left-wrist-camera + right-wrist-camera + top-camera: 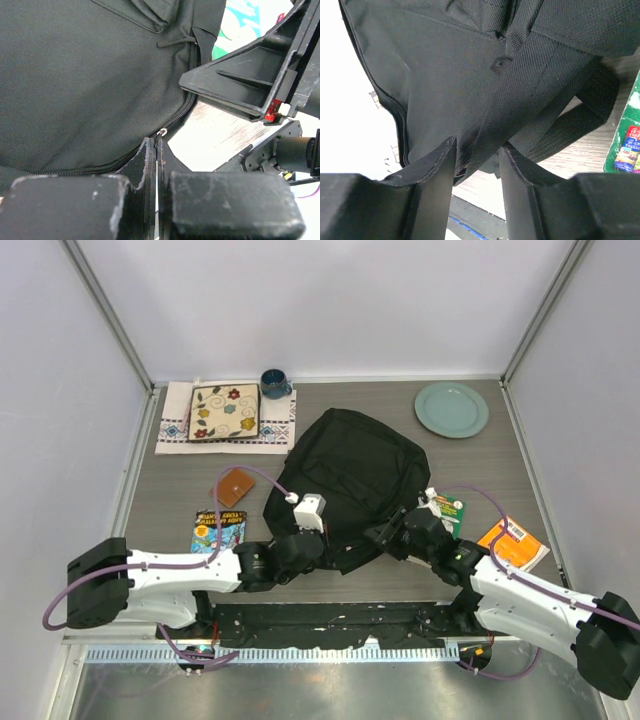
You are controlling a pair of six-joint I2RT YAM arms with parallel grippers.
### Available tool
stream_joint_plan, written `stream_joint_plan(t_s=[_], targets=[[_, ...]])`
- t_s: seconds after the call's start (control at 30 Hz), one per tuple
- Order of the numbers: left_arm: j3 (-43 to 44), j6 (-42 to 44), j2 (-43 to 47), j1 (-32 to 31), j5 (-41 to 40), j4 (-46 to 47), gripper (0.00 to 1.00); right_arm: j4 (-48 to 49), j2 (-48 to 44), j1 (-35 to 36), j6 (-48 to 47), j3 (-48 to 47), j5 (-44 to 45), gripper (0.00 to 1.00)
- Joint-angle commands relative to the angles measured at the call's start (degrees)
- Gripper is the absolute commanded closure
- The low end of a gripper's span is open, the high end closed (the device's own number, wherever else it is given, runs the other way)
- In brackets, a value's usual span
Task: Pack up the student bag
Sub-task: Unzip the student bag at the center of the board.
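Note:
The student bag, a large black fabric backpack, lies at the middle of the table. My left gripper is at its near edge. In the left wrist view its jaws are pressed together on the zipper pull, whose small metal ring shows at the fingertips beside the zipper track. My right gripper is at the bag's near right corner. In the right wrist view it stands open, with a fold of the bag's edge and a strap between its fingertips.
A teal plate sits at the back right. At the back left are a blue mug and a patterned tray on a cloth. A brown wallet and a blue book lie left of the bag, a green book and an orange book right.

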State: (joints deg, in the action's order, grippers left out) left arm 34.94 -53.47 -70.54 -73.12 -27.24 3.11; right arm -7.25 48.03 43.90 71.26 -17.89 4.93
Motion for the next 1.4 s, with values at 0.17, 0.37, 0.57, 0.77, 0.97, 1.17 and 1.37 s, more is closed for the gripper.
stream_joint_plan(t_s=[0.17, 0.37, 0.57, 0.77, 0.97, 1.17, 1.37], targets=[[-2.9, 0.9, 5.2, -0.2, 0.9, 1.7, 1.0, 4.2, 2.6, 0.3, -6.9, -3.6, 6.5, 0.99], [-6.0, -1.2, 9.9, -0.3, 0.2, -2.9, 1.0, -0.1, -0.4, -1.4, -19.6, -7.5, 10.8, 0.99], [-9.0, -4.4, 18.8, -0.3, -6.0, -14.8, 1.0, 0.2, -1.1, -7.3, -32.4, -8.6, 6.0, 0.99], [-10.5, -5.4, 25.8, -0.3, -8.7, -21.9, 1.0, 1.1, 0.7, -13.3, -40.2, -9.8, 2.7, 0.99], [-10.0, -2.5, 23.0, -1.3, -5.1, -18.6, 1.0, 3.4, 4.2, -16.4, -43.7, -12.8, -1.8, 0.99], [-6.8, -0.3, 15.0, -7.1, -6.8, -11.7, 1.0, 8.5, 7.3, -16.4, -45.8, -13.6, -7.6, 0.99], [-1.6, 2.0, 3.5, -12.0, -7.0, -5.2, 1.0, 3.5, 13.5, -16.7, -46.0, -18.3, -2.6, 0.92]])
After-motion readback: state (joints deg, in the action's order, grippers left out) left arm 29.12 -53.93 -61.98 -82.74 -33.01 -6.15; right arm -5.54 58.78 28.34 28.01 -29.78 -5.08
